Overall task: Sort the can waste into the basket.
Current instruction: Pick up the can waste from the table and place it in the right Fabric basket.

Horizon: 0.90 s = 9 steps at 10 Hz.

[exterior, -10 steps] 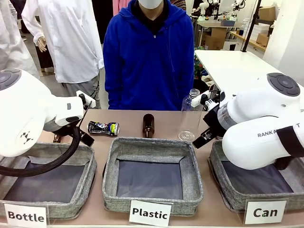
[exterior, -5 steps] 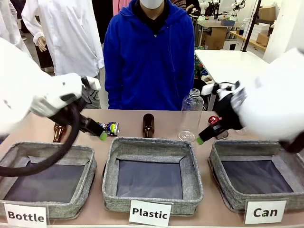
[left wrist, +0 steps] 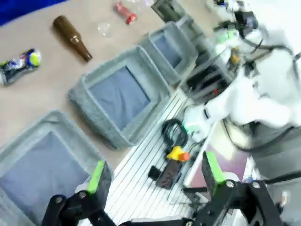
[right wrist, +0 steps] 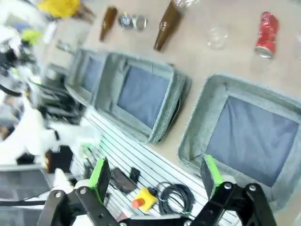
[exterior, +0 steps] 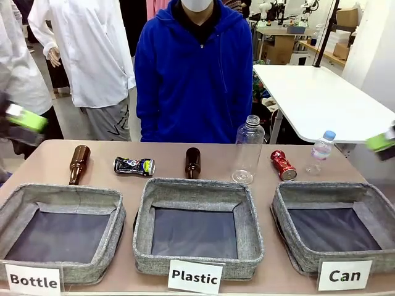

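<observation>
The dark printed can (exterior: 134, 165) lies on the table behind the gap between the left and middle baskets. The shiny red can (exterior: 283, 165) lies behind the "Can" basket (exterior: 321, 192), right of an upright clear bottle. My left gripper (exterior: 20, 119) is a blur at the picture's left edge, high off the table. My right gripper (exterior: 381, 142) pokes in at the right edge. In the wrist views the left gripper (left wrist: 154, 172) and the right gripper (right wrist: 155, 172) both stand open and hold nothing. From the right wrist, the red can (right wrist: 266, 34) lies beyond the Can basket (right wrist: 207, 108).
Brown bottles (exterior: 78, 163) (exterior: 193, 161), a tall clear bottle (exterior: 248, 150) and a small capped bottle (exterior: 321, 148) stand or lie along the far side. The "Bottle" basket (exterior: 58, 196) and the "Plastic" basket (exterior: 197, 188) hold nothing. A person in blue stands behind the table.
Both arms have swung up and outward, away from the table's middle to the picture's edges. Their jaws stayed open. The cans and bottles have not moved.
</observation>
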Motion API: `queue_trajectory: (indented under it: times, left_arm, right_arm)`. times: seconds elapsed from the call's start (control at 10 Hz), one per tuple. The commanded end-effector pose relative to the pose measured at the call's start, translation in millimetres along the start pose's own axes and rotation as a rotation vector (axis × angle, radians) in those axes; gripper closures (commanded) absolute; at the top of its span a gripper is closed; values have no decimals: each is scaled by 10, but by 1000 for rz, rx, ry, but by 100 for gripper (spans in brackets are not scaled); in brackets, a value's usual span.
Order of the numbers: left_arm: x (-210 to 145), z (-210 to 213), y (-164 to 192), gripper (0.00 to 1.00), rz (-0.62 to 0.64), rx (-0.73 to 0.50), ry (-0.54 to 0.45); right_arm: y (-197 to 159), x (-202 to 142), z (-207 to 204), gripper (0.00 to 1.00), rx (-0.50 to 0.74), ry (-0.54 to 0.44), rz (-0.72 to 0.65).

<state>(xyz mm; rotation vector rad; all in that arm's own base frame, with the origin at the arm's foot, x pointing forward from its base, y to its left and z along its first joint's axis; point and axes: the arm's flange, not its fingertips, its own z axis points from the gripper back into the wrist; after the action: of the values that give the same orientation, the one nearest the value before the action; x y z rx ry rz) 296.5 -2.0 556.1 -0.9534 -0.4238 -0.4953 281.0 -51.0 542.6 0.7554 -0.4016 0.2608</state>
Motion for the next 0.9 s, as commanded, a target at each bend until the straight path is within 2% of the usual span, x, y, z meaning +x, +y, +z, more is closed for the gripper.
queue_trajectory:
  times: [0.0,0.1,0.2,0.3,0.5,0.6,0.7,0.8]
  left_arm:
    - [-234,422,691,0,231,-53,-240]
    - [-534,757,1144,0,393,-144,-446]
    - [-718,846,1285,0,418,-167,-554]
    - [-1092,783,1350,0,531,-115,-726]
    - [-1292,740,1460,0,604,-52,-814]
    - [-1367,612,1379,0,624,-26,-837]
    - [-1273,574,1346,0,602,-7,-855]
    - [-1152,1414,1875,0,655,-67,-815]
  right_arm:
    - [-652,-283,259,0,166,-205,-123]
    - [-939,-503,423,0,196,-335,-183]
    - [-1154,-700,515,0,250,-432,-239]
    - [-1328,-859,588,0,277,-482,-276]
    - [-1601,-1097,596,0,324,-588,-350]
    - [-1643,-1141,634,0,301,-594,-365]
    - [-1666,-1158,617,0,278,-609,-367]
    - [-1814,-1021,955,0,297,-590,-393]
